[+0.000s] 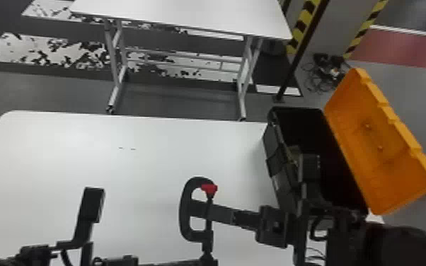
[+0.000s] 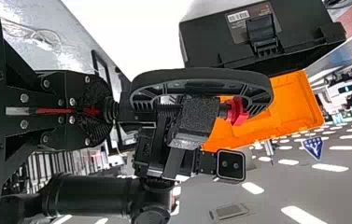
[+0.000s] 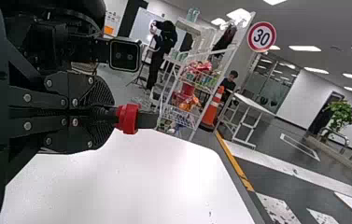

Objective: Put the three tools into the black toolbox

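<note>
The left hand [image 1: 207, 257] and right hand [image 1: 220, 213] both grip a black clamp [image 1: 185, 212] above the white worktop [image 1: 81, 155]. Nearby, the black toolbox [image 1: 274, 159] stands open.

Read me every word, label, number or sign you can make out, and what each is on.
"30": on the round, red-rimmed sign.
Too small to read: the print on the label on the black toolbox.
Too small to read: the lettering on the blue sign.

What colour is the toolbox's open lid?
The lid is orange; the head view shows it best.
</note>
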